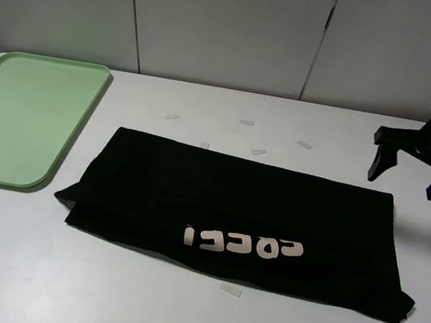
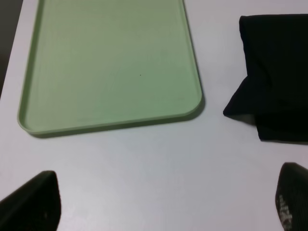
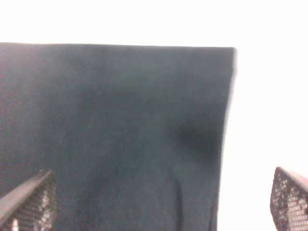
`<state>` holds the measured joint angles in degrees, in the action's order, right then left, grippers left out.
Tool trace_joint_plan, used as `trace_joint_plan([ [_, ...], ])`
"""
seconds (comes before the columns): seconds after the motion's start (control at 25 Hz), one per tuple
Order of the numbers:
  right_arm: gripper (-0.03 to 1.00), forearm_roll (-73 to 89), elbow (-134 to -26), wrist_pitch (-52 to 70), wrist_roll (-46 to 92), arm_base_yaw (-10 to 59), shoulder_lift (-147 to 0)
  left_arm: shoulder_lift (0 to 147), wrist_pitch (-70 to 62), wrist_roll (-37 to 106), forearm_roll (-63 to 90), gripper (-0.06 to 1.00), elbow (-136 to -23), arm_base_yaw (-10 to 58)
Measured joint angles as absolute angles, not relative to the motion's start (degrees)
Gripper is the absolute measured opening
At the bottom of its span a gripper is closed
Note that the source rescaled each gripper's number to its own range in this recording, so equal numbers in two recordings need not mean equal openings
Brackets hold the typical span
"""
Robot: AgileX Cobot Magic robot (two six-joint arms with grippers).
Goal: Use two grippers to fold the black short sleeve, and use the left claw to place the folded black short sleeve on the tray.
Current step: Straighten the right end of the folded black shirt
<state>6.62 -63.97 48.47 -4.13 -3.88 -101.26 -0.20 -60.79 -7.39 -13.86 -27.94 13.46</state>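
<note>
The soft black cloth T-shirt (image 1: 241, 207) carries pale pinkish-white lettering (image 1: 243, 244). The flat rectangular plastic tray (image 1: 17, 118) is plain light green. The table (image 1: 135, 305) is white.

Glossy black right tool (image 1: 403, 183), mesh-textured fingertips (image 3: 33, 204), black left tool (image 2: 161, 202)

White table (image 1: 11, 260) carries six small clear tape strips (image 1: 246, 122), five scattered toward its far side, one nearer the front; grey panelled wall (image 1: 221, 23) behind.
</note>
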Motion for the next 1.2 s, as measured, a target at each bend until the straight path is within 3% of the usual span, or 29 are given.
trace_joint_plan([
  [0.28,0.96,26.6,-64.0,52.0,8.7,-15.8,-100.2,-0.2,-60.8,-7.4,-13.9,0.87,-27.9,13.5],
  [0.6,0.96,31.1,-60.7,51.5,15.4,-23.2,-100.2,-0.2,-60.8,-7.4,-13.9,0.87,-27.9,13.5],
  [1.2,0.96,29.8,-54.9,43.1,16.4,-23.2,-107.1,-0.2,-60.8,-7.4,-13.9,0.87,-27.9,13.5],
])
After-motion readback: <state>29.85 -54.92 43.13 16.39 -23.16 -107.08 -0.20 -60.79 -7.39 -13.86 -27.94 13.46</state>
